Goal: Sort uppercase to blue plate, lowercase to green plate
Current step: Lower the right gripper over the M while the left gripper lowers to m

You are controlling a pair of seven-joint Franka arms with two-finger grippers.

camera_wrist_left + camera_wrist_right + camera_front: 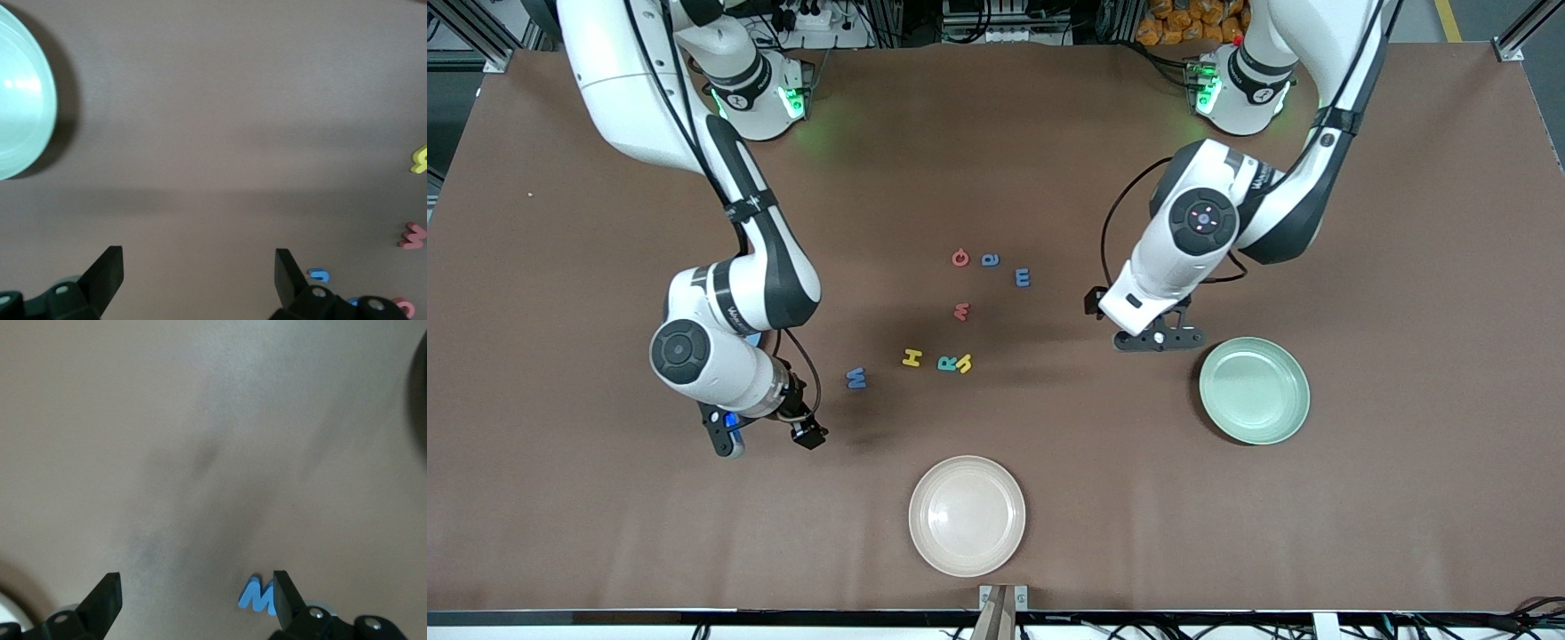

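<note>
Sorting stage: we judge it not yet begun; all 8 letters lie on the table [605,533] and the green plate [1254,389] holds nothing.
Right gripper [197,575]: fingers spread wide and holding nothing, over bare table.
Key relation: the blue W [255,597] shows just inside 1 fingertip, at the edge of the gap, on the table well below the fingers. Its long axis runs roughly along the line from finger to finger. We judge the gripper must shift sideways toward it, and perhaps turn, before closing.
Nearer arm: the right arm, clearly; the blue W is the letter closest to the right arm's end of the table.
Blue plate [752,339]: almost wholly hidden under the right arm; we see only 1 blue sliver.
Left gripper [198,251]: fingers spread and holding nothing, moving over bare table between the letters and the green plate.
Other uppercase: yellow H [911,357] and teal R [947,363] side by side; red G [959,258] farthest from the front camera.
Lowercase: yellow h [964,363] touching the teal R; blue a [990,260], blue m [1023,277] and red m [961,311] grouped toward the left arm.
Cream plate [967,515]: nearest the front camera, holding nothing.
Writing: apart from the foam letters, the lettering on each arm is too small for us to read.
</note>
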